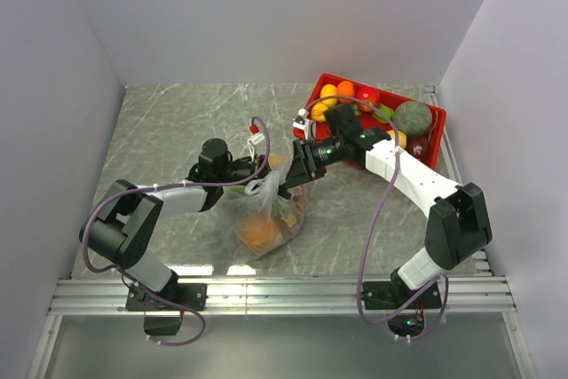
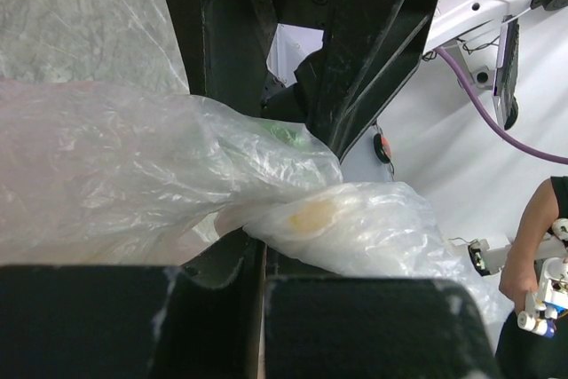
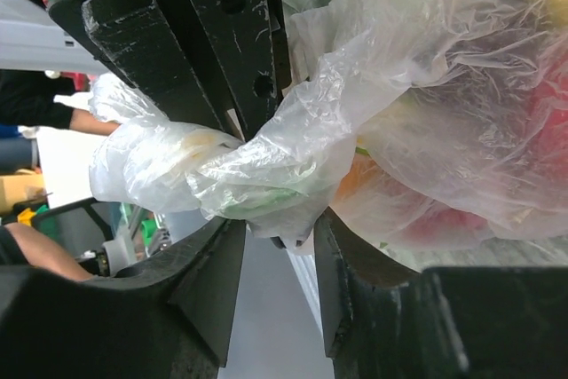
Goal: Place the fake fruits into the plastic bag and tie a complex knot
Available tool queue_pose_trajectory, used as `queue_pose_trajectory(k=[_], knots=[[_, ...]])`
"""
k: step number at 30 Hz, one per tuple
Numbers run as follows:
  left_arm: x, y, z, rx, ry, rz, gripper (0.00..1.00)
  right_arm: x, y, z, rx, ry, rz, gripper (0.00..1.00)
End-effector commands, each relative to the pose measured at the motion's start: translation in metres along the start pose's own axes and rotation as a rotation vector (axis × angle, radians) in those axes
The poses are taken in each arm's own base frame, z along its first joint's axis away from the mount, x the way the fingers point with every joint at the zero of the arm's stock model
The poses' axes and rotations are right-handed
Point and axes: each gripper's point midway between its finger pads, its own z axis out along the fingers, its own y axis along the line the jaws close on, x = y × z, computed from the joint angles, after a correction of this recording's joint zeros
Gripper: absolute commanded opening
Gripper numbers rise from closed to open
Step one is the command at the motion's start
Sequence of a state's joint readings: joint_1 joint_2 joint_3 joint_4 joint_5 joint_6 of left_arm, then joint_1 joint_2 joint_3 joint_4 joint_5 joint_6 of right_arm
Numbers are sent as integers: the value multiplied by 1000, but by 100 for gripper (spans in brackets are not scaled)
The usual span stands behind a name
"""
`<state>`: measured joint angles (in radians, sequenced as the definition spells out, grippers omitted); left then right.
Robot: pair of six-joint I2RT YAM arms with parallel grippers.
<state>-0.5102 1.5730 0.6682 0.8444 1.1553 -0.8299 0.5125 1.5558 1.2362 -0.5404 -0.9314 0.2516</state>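
- The left gripper (image 1: 257, 164) was pressed together on the twisted neck of the plastic bag (image 1: 266, 219), at the bag's 12 o'clock in the top view.
- The right gripper (image 1: 291, 173) stood at the bag's 1 o'clock, jaws parted, with the neck lying between them.
- The bag rested on the table (image 1: 177, 122) and held several fake fruits (image 1: 257, 235).
- The red tray (image 1: 437, 139), at the bag's 2 o'clock, held more fruits.
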Motion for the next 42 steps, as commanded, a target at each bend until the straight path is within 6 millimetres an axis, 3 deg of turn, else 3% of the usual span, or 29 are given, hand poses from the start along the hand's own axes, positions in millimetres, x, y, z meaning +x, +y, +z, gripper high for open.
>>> queue_pose_trajectory(k=[1,6,11,20,28,37,42], knots=[[-15,-21,1,47,-5,113,5,-7,5,-5,14,-16,-68,44],[-16,-22,1,46,-4,119,5,15,-8,-19,45,34,-19,53],[-16,-22,1,47,-5,114,4,32,-2,-34,21,37,-12,43],[-18,-21,1,44,-7,116,4,8,22,-26,-35,7,-73,41],[-16,-22,1,44,-2,112,5,-16,15,-16,25,-34,-128,41],[-16,-22,1,43,3,116,5,-19,19,-5,14,-6,-155,42],[-15,-23,1,45,5,119,5,-10,23,-4,5,18,-182,42]])
